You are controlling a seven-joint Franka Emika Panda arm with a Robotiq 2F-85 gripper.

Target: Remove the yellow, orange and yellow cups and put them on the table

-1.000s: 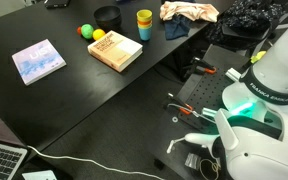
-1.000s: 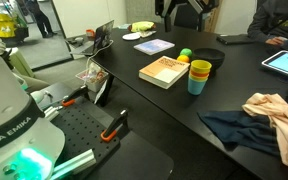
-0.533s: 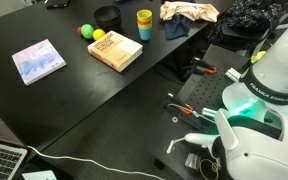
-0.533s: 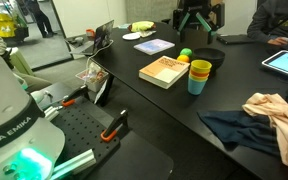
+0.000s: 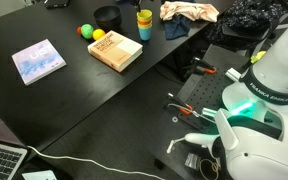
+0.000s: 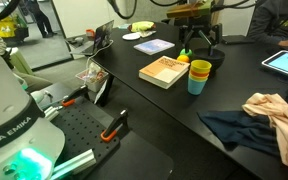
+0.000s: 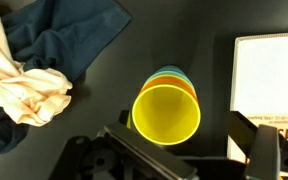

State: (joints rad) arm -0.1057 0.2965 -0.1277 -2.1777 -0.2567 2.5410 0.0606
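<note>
- While the nested cups (image 6: 198,74) sit unmoved on the bench (image 5: 64,95), just beside the tan book (image 6: 165,71), the pincer (image 6: 201,44) comes down fast. A sec ago it is high up, half a sec ago lower, and now it is low, just behind and above the stack.
- Wrist view looks straight down into the top yellow cup (image 7: 166,113). The orange cup (image 7: 162,76) shows as a thin rim behind it, w/ the blue cup (image 6: 197,85) outermost, so the arm is approx. over the stack, a bit off-centre.
- Pincer is spread wide. Its fingers (image 7: 252,140) flank the bottom edge of the wrist view w/ nothing betw. them and no contact w/ any cup.
- Second yellow cup: can't tell where it is, prob. hidden deeper in the nest.
- Meaning for the task: approach looks nearly done and no cup is out yet. Next move likely needs more descent, straddling the yellow rim, then closing.
- Risk: nested cups may lift together, and the blue one should stay put.
</note>
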